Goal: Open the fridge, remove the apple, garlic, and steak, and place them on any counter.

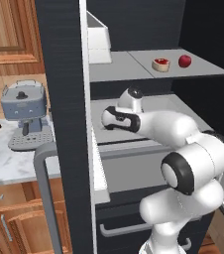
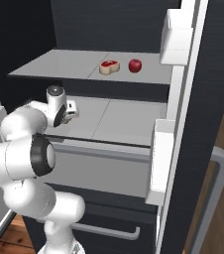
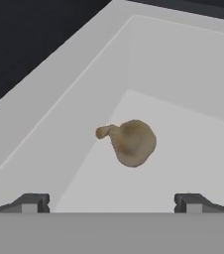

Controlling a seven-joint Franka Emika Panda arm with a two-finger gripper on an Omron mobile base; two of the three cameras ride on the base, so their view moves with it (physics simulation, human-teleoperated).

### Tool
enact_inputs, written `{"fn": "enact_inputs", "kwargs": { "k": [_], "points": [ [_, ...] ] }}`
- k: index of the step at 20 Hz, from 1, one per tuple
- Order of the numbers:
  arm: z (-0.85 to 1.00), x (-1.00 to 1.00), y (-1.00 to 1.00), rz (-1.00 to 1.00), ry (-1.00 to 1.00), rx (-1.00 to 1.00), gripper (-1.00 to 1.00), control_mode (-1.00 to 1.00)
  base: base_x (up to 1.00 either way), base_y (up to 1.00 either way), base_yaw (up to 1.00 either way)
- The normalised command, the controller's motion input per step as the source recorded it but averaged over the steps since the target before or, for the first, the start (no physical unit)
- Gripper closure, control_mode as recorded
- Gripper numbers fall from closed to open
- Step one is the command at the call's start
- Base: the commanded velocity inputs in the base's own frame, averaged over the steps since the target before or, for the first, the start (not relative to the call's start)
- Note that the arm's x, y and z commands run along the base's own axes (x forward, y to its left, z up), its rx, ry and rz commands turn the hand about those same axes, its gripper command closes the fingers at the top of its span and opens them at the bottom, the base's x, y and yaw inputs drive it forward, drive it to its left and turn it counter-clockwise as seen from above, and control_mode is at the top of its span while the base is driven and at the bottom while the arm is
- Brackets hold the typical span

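Observation:
The black fridge [image 1: 64, 74] stands open, its doors swung out. On its upper shelf the steak [image 1: 160, 64] [image 2: 109, 67] lies just left of the red apple [image 1: 185, 60] [image 2: 135, 65]. My arm reaches in at the level of the shelf below them. In the hand view the tan garlic [image 3: 131, 142] lies on the pale floor of a white bin, near its corner. My gripper [image 3: 113, 203] hovers over it, open. The bulb sits between and beyond the two fingertips [image 3: 34, 202], untouched. The marble counter [image 1: 5, 158] runs left of the fridge.
A blue-grey coffee machine [image 1: 25, 106] sits on the counter beside the open left door. White door bins [image 1: 98, 42] [image 2: 176, 39] jut from both doors at shelf height. The bin's walls [image 3: 59, 124] rise close around the garlic. A lower drawer handle [image 2: 104, 230] lies below my arm.

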Motion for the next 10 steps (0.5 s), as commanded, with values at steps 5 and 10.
{"fn": "enact_inputs", "kwargs": {
  "k": [5,10],
  "points": [
    [-0.21,0.41,0.0,0.0,0.0,0.0,-1.0,-1.0,0.0,0.0,0.0],
    [-0.16,0.33,0.0,0.0,0.0,0.0,-1.0,-1.0,0.0,0.0,0.0]
  ]
}}
